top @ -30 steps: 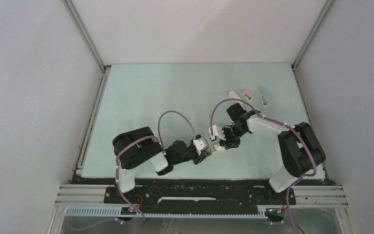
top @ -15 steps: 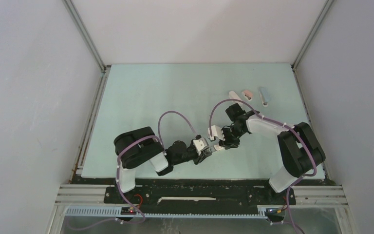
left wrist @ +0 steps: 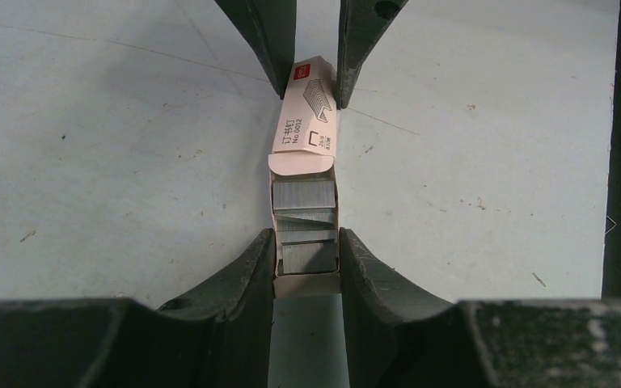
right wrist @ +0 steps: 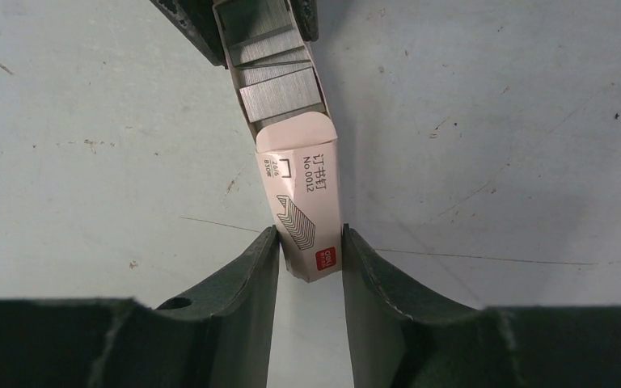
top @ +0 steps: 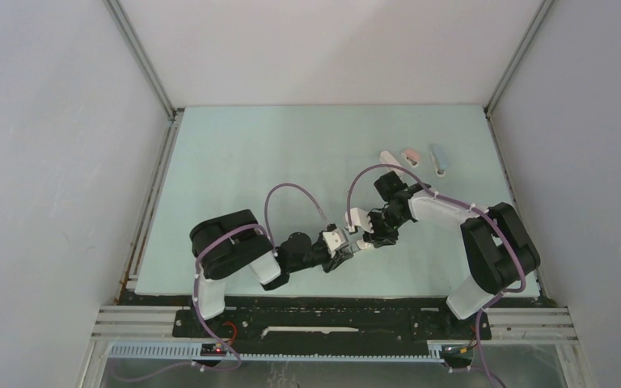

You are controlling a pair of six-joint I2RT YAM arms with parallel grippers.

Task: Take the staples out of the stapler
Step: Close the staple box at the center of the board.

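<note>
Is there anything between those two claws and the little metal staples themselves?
Yes. The left gripper clamps the open tray by its side walls, with the staples lying inside between them. The right gripper pinches only the printed sleeve, slid partway off. From above, the staples lie bare.

The desk (top: 234, 162) is a pale mint-green sheet with a matt finish. Up close it shows fine scratches, a few long thin lines and small dark specks. Three small pieces lie flat on it in a loose row, too small to identify. Take the pink piece (top: 411, 153) as landmark. A white piece (top: 388, 158) lies just to its left, angled and slightly nearer the arms. A longer blue piece (top: 439, 159) lies just to its right. None of them touch. The desk's far-right corner sits beyond the pink piece, to its right.
</note>
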